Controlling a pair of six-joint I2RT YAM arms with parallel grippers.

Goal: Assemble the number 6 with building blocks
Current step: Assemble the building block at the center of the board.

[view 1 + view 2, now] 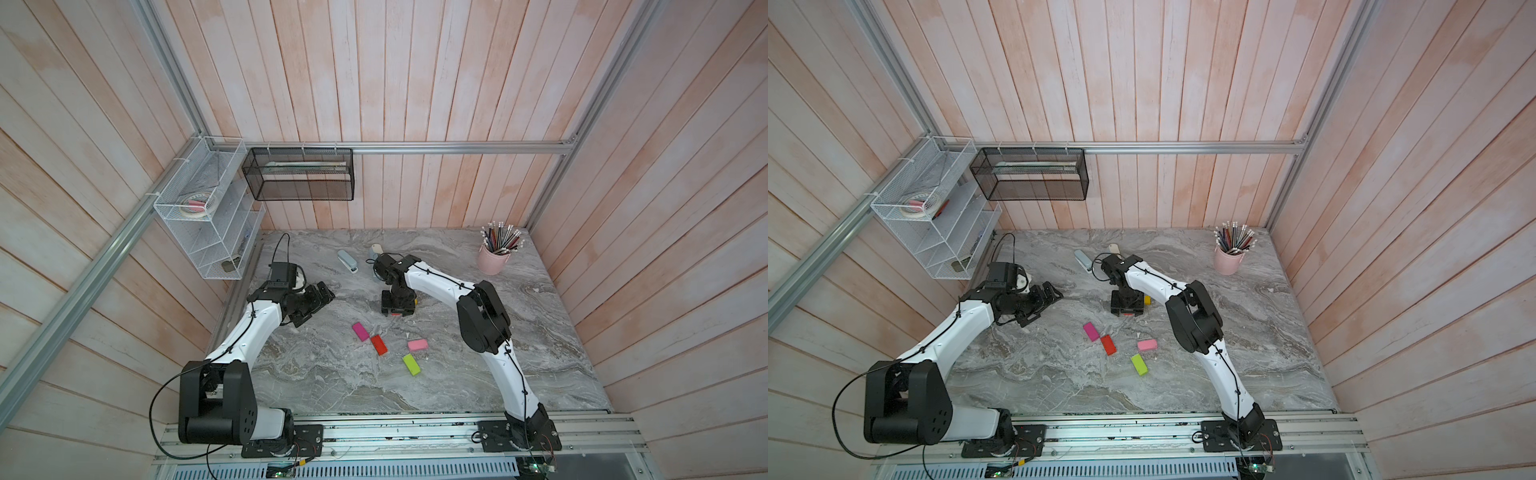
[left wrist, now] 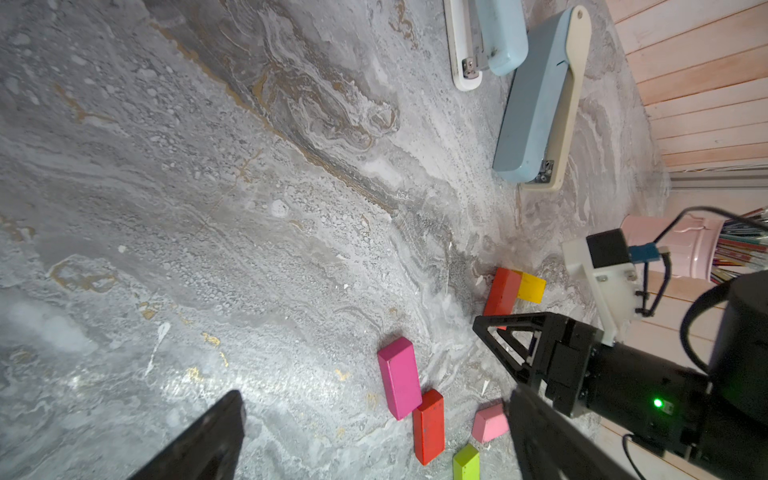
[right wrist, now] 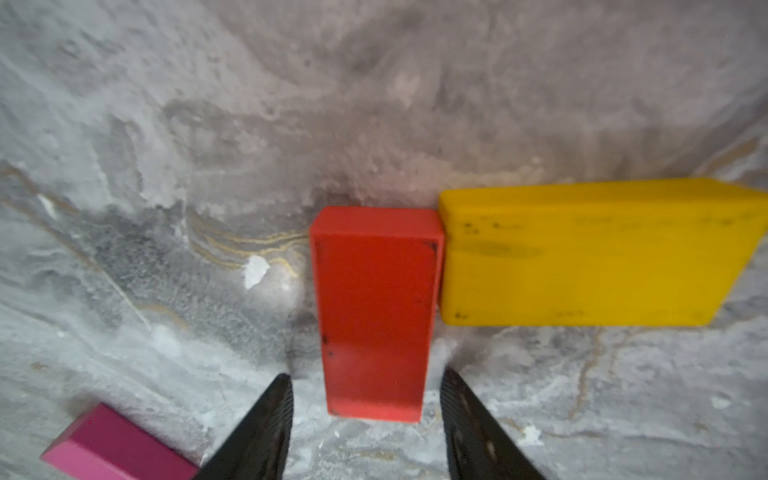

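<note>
In a top view a flat rectangular magenta brick (image 1: 360,331), red brick (image 1: 379,345), light pink brick (image 1: 417,344) and lime green brick (image 1: 411,365) are lying mid-table near the right gripper (image 1: 398,311). In the left wrist view the left gripper (image 2: 376,392) is gaping wide, empty. In the right wrist view the right jaws are standing apart, flanking without touching a second red brick (image 3: 374,311) abutting a yellow brick (image 3: 582,257).

We see a grey marbled table (image 1: 332,386) with a magenta block (image 1: 360,331) just beside a red block (image 1: 379,345), and a pink block (image 1: 417,344) and a green block (image 1: 411,365) nearby. Farther back, a second red block (image 3: 374,311) touches a yellow block (image 3: 582,253). A blue stapler (image 1: 347,261), a blue-and-beige stapler (image 2: 540,99) and a pink pencil cup (image 1: 493,259) lie beyond.
</note>
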